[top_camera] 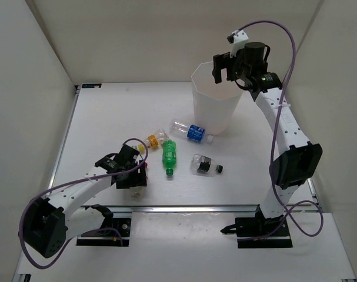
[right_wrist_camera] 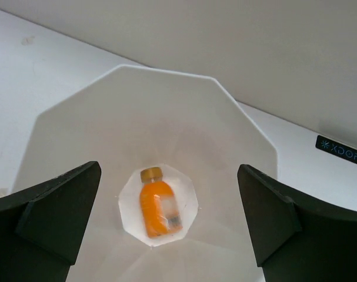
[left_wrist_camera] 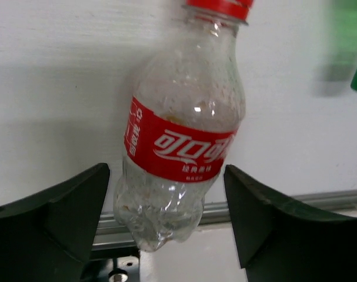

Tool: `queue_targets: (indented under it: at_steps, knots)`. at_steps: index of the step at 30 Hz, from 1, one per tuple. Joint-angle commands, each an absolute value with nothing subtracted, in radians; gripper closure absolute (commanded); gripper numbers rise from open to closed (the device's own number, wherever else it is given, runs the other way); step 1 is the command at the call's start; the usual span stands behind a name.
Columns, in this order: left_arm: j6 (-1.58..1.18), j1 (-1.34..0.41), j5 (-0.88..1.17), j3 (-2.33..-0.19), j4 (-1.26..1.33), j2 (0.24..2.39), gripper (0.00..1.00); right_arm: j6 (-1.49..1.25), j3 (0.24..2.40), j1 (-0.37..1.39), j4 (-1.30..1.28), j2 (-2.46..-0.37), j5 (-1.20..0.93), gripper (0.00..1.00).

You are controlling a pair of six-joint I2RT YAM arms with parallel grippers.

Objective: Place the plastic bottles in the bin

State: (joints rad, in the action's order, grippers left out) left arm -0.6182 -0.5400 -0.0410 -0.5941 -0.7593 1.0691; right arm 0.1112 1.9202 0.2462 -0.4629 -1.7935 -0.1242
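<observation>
The right hand point(right_wrist_camera: 169, 169) is held open over the bin point(right_wrist_camera: 78, 135), the left hand point(left_wrist_camera: 166, 170) open astride a red-labelled bottle point(left_wrist_camera: 184, 141) for gripping.

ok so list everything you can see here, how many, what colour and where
bin: 1, white, far right part of the table
orange bottle: 1, orange, lying on the bin's floor
red-label bottle: 1, clear with a red cap, near left, between the left gripper's fingers
green bottle: 1, green, lying mid-table
blue-label bottle: 1, clear, lying at the foot of the bin
black-label bottle: 1, clear, right of the green bottle
yellow-label bottle: 1, clear, left of the blue-label bottle
table: 1, white
cables: 2, purple, one along each arm
left gripper: 1, black, open, a finger either side of the red-label bottle
right gripper: 1, black, open above the bin
</observation>
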Motion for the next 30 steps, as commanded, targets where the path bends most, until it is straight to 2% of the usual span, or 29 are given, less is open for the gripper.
queue_targets:
  at_steps: [1, 5, 8, 10, 12, 15, 19, 21, 24, 26, 27, 28, 29, 30]
  knots:
    - [-0.597, -0.535, -0.071, -0.623, -0.706, 1.106, 0.19, 0.078, 1.919, 0.241, -0.428, -1.652, -0.132, 0.0]
    - [-0.598, -0.589, -0.104, -0.637, -0.69, 1.138, 0.45, 0.037, 1.683, 0.209, -0.365, -1.449, -0.161, 0.01]
    - [-0.591, -0.578, -0.078, -0.659, -0.692, 1.144, 0.59, -0.05, 1.488, 0.158, -0.335, -1.286, -0.189, 0.01]
    - [-0.578, -0.583, -0.089, -0.682, -0.719, 1.137, 0.63, -0.084, 1.308, 0.106, -0.295, -1.174, -0.241, 0.02]
    - [-0.578, -0.587, -0.11, -0.722, -0.75, 1.114, 0.66, -0.107, 1.237, 0.051, -0.319, -1.088, -0.294, 0.04]
    - [-0.539, -0.549, -0.112, -0.808, -0.842, 1.065, 0.71, -0.106, 1.145, -0.03, -0.42, -0.977, -0.265, 0.04]
    - [-0.433, -0.572, -0.204, -1.03, -0.959, 1.104, 0.77, -0.061, 0.997, -0.093, -0.521, -0.882, -0.212, 0.03]
    - [-0.402, -0.597, -0.276, -1.238, -1.02, 1.185, 0.77, -0.045, 0.97, -0.103, -0.56, -0.864, -0.198, 0.04]
    - [-0.35, -0.603, -0.272, -1.47, -0.971, 1.327, 0.75, -0.029, 0.937, -0.08, -0.595, -0.862, -0.173, 0.06]
    - [-0.328, -0.617, -0.284, -1.67, -0.963, 1.507, 0.76, -0.028, 0.914, -0.055, -0.623, -0.853, -0.156, 0.03]
    - [-0.322, -0.65, -0.302, -1.923, -0.969, 1.61, 0.73, -0.02, 0.888, -0.043, -0.618, -0.835, -0.126, 0.03]
    - [-0.316, -0.664, -0.314, -2.001, -0.951, 1.656, 0.62, -0.021, 0.882, -0.037, -0.62, -0.822, -0.121, 0.03]
    - [-0.311, -0.682, -0.318, -2.079, -0.94, 1.746, 0.62, -0.018, 0.864, -0.037, -0.623, -0.816, -0.117, 0.02]
    - [-0.317, -0.693, -0.343, -2.217, -0.896, 1.826, 0.68, -0.018, 0.856, -0.035, -0.633, -0.807, -0.121, 0.02]
